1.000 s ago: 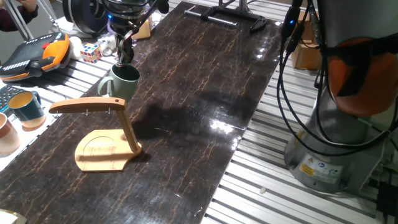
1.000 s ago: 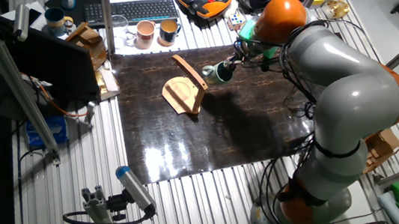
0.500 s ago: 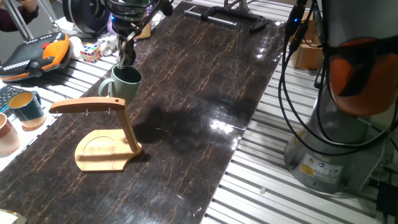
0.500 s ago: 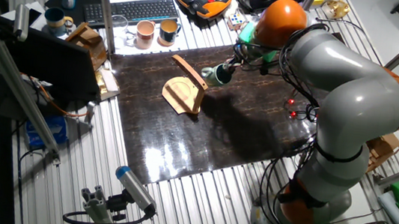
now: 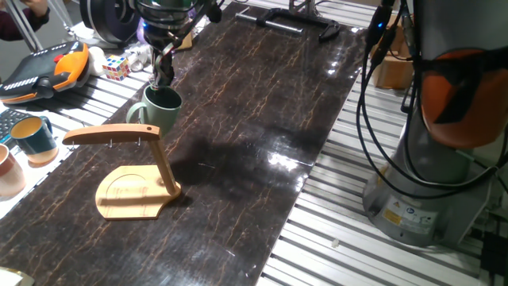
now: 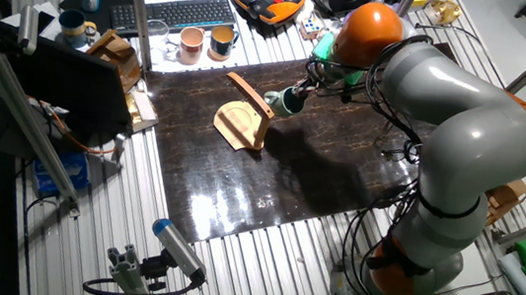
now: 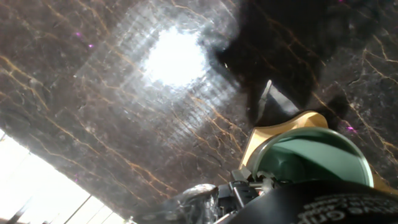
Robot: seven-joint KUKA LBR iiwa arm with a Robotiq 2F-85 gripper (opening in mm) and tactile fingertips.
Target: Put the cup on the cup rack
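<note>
Cup [image 5: 161, 109] in gripper [image 5: 163, 79] grasp

Small sage-green ceramic mug [image 5: 161, 110] with dark interior; light wooden cup rack [image 5: 135, 175]; dark brown, gold-veined marble tabletop [image 5: 262, 103].

A glossy dark marble-patterned mat with thin gold veins [image 5: 262, 119] covers a table of ribbed aluminium rails [image 5: 341, 238], and overhead light glares off its surface. Beyond the mat's far edge lie a black computer keyboard [image 6: 174, 10], an orange-and-black handheld control pendant [image 5: 44, 70] and a multicoloured puzzle cube [image 5: 116, 67].
</note>
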